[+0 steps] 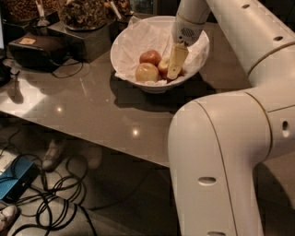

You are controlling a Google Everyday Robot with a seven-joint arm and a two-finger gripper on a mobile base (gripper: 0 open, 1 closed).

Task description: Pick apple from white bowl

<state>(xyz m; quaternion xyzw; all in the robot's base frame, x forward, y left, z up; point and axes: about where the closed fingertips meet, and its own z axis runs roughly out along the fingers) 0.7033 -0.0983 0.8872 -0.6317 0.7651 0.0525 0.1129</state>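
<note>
The white bowl point(133, 41), lined with crinkled white paper, stands at the back of the grey table and holds three apples. A pale yellow-green blushed apple point(146, 72) lies at the front. A darker red apple point(150, 56) lies behind it. The red-orange apple point(162, 66) lies to their right, largely hidden by my gripper. My gripper point(173, 73) reaches down into the bowl from the white arm and is right at this apple, on its right side. Only its cream-coloured outer face shows.
A black box with a cable point(34, 48) sits at the table's back left. Dark containers of snacks point(83, 14) stand behind the bowl. My white arm point(221, 156) fills the right foreground. Cables point(50, 193) and a blue device point(14, 182) lie on the floor.
</note>
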